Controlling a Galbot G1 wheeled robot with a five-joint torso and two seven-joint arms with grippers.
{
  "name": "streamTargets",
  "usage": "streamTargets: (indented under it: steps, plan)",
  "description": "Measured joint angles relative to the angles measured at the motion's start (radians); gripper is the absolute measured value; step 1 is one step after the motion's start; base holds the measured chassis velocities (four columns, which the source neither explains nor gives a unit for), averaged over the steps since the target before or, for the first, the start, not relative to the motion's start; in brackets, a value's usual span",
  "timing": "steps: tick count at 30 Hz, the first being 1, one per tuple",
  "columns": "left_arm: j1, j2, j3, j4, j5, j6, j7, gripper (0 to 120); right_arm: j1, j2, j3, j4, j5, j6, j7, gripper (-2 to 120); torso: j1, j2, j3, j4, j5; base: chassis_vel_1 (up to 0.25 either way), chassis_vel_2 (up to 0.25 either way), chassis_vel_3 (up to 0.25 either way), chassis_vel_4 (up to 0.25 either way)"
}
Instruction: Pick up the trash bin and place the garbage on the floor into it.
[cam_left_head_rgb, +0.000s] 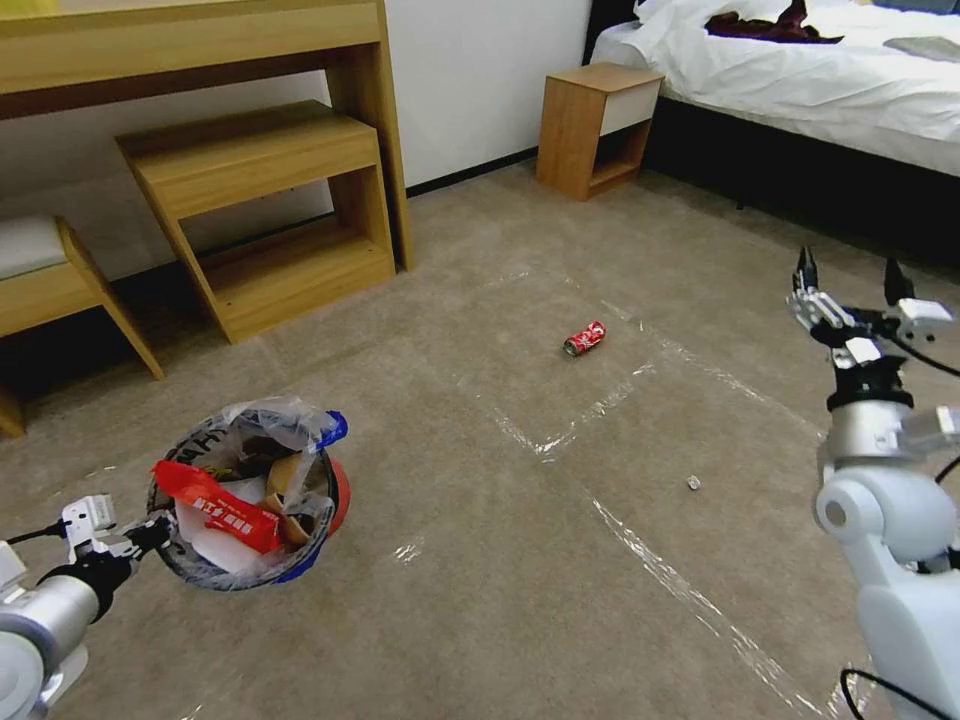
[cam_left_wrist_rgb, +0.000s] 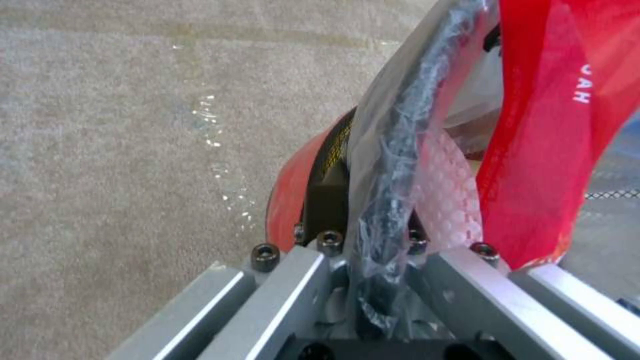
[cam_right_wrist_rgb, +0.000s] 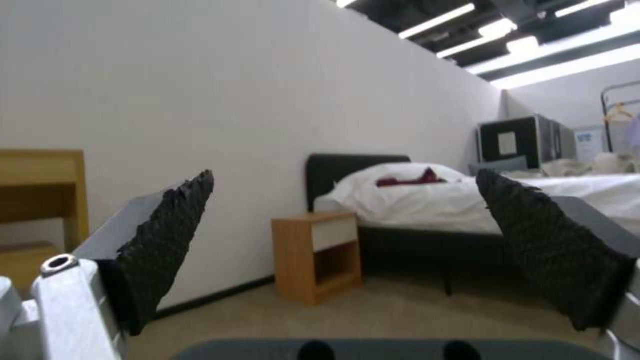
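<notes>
1. The left claw (cam_left_head_rgb: 150, 535) is clamped on the black rim of the small round trash bin (cam_left_head_rgb: 250, 495), which has red and blue sides and a crinkly clear plastic liner; in the left wrist view the claw's fingers (cam_left_wrist_rgb: 327, 212) close tightly on the rim and the bag film (cam_left_wrist_rgb: 390, 165).
2. Just past that claw, inside the bin, lie a long red wrapper with white print (cam_left_head_rgb: 215, 505), torn tan carton pieces (cam_left_head_rgb: 285, 480) and white paper.
3. The bin sits against the left claw over the grey-beige short-pile carpet floor (cam_left_head_rgb: 480, 600), which is crossed by shiny strips of clear tape (cam_left_head_rgb: 680, 585).
4. A small crumpled white scrap (cam_left_head_rgb: 693, 483) lies on the carpet between the two claws, nearer the right arm and below its claw.
5. The right claw (cam_left_head_rgb: 850, 275) is raised, spread wide and holding nothing; its black textured fingers (cam_right_wrist_rgb: 167, 240) stand well apart.
6. A crushed red can (cam_left_head_rgb: 584, 339) lies on its side on the carpet, well to the left of the right claw and far beyond the left one.
7. Beyond both claws stand a wooden table (cam_left_head_rgb: 190, 60) with a low wooden shelf unit (cam_left_head_rgb: 265, 215) under it, a small wooden nightstand (cam_left_head_rgb: 595, 125) and a bed with white bedding (cam_left_head_rgb: 800, 80).
</notes>
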Motion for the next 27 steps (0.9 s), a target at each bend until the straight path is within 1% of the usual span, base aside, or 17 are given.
streamTargets:
  steps: [2, 8, 16, 21, 22, 24, 27]
  plan:
    - [0.001, -0.003, 0.001, -0.003, 0.002, 0.000, 0.001, 0, -0.028, 0.026, 0.006, -0.003, -0.019, 0.008, 0.000, 100, 0.000, 0.000, 0.000, 0.0001, -0.0002, 0.000, 0.000, 0.000, 0.000]
    - [0.002, -0.013, 0.003, -0.003, 0.012, -0.003, 0.010, 0, -0.090, 0.068, 0.013, -0.003, -0.059, 0.009, 0.008, 100, 0.000, 0.000, 0.000, 0.0000, 0.0000, 0.000, 0.000, 0.000, 0.000]
    - [0.002, -0.030, 0.004, -0.006, 0.032, -0.010, 0.024, 0, -0.147, 0.080, 0.030, -0.022, -0.096, 0.012, 0.015, 100, 0.000, 0.000, 0.000, 0.0001, -0.0003, 0.000, 0.000, 0.000, 0.000]
    - [0.003, -0.037, 0.005, -0.010, 0.045, -0.013, 0.034, 0, -0.198, 0.116, 0.021, -0.033, -0.125, 0.008, 0.023, 100, 0.000, 0.000, 0.000, 0.0000, -0.0001, 0.000, 0.000, 0.000, 0.000]
    - [0.003, -0.037, 0.005, -0.010, 0.045, -0.013, 0.034, 0, -0.198, 0.116, 0.021, -0.033, -0.125, 0.008, 0.023, 100, 0.000, 0.000, 0.000, 0.0000, -0.0001, 0.000, 0.000, 0.000, 0.000]
    - [0.004, -0.037, 0.005, -0.011, 0.050, -0.014, 0.039, 0, -0.210, 0.135, 0.010, -0.052, -0.163, 0.011, 0.025, 100, 0.000, 0.000, 0.000, 0.0000, -0.0001, 0.000, 0.000, 0.000, 0.000]
    - [0.006, -0.037, 0.005, -0.012, 0.054, -0.016, 0.041, 0, -0.215, 0.144, 0.004, -0.061, -0.176, 0.012, 0.025, 100, 0.000, 0.000, 0.000, 0.0000, 0.0000, 0.000, 0.000, 0.000, 0.000]
